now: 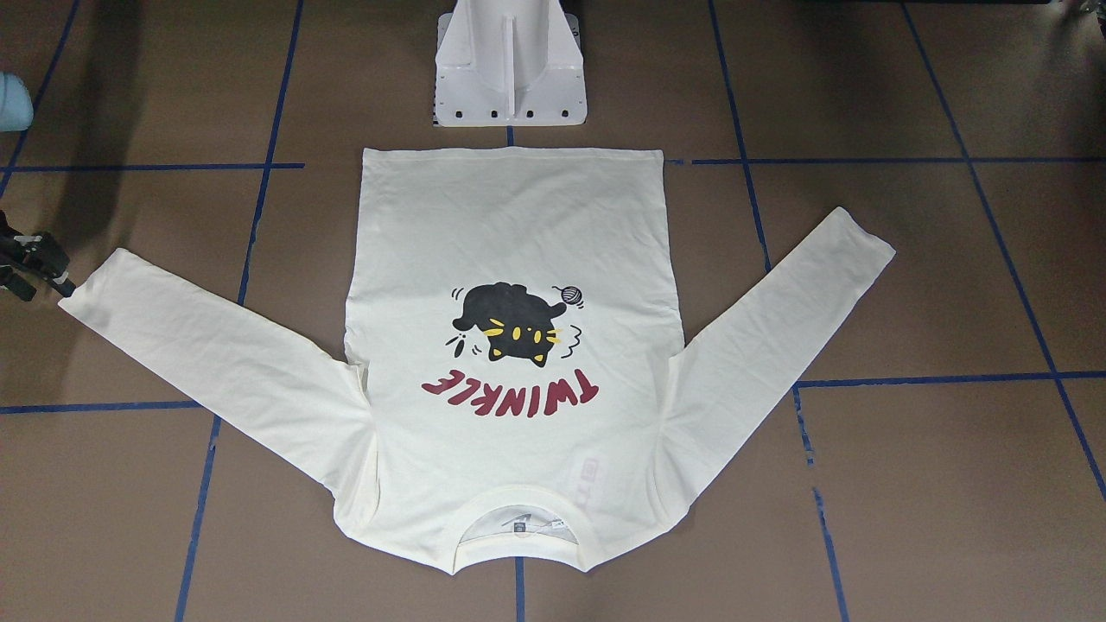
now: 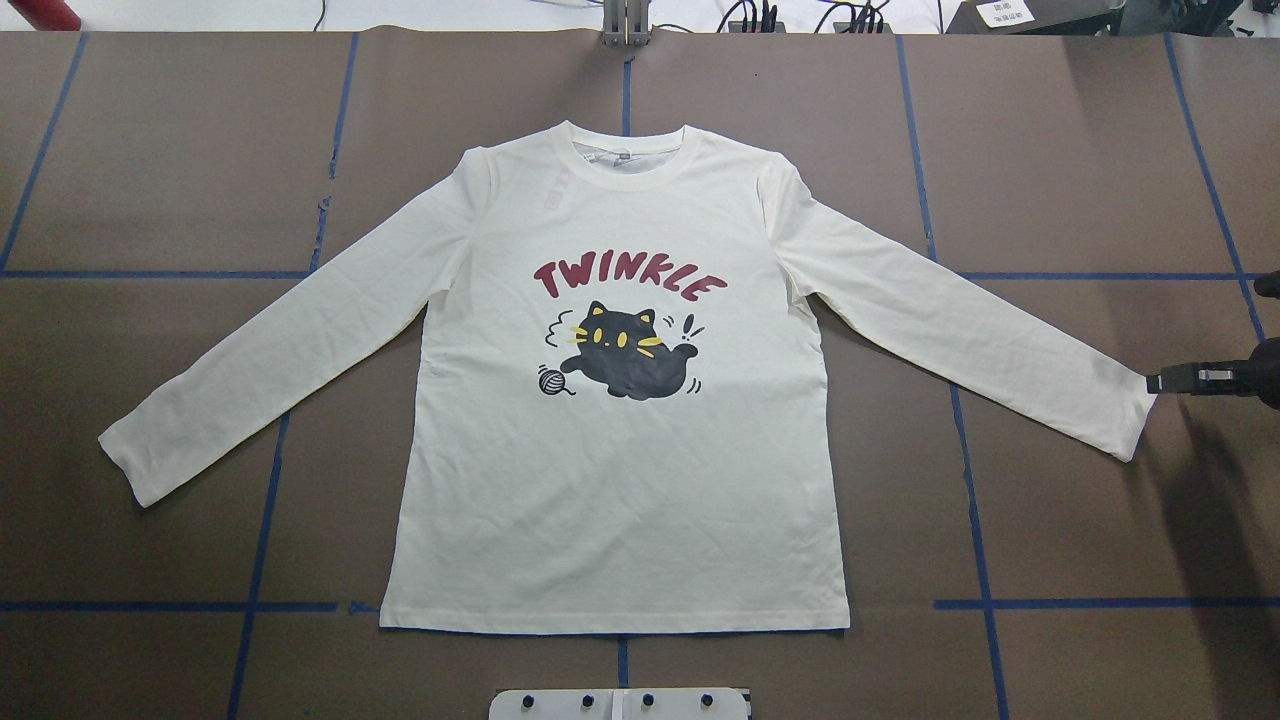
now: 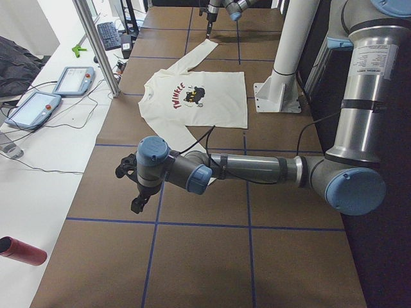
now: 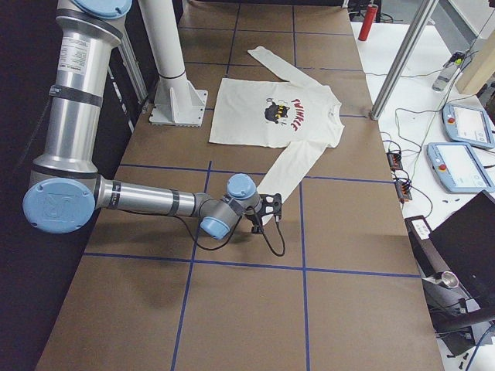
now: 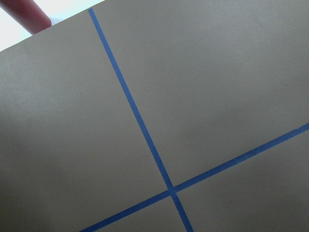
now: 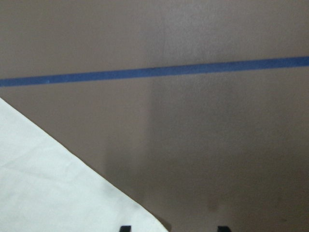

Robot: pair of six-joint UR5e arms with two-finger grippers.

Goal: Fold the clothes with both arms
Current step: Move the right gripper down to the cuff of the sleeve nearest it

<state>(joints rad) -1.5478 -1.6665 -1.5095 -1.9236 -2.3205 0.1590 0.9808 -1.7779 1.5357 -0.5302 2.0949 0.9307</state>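
Observation:
The cream shirt (image 2: 620, 500) lies flat and print-up, both sleeves spread out, with the black cat and red "TWINKLE" showing (image 1: 510, 216). My right gripper (image 2: 1155, 382) sits at the cuff of the sleeve on the robot's right (image 1: 65, 287). In the right wrist view it (image 6: 173, 228) is open, and the cuff corner (image 6: 48, 183) lies beside one fingertip (image 6: 125, 228). My left gripper (image 3: 136, 206) hangs over bare table well beyond the other sleeve; it is open.
The white pedestal base (image 1: 510, 78) stands just behind the shirt's hem. A red cylinder (image 3: 22, 251) lies past the table's far-left corner. Teach pendants (image 4: 464, 166) and cables rest on the side bench. Blue tape lines (image 5: 140, 121) grid the brown tabletop.

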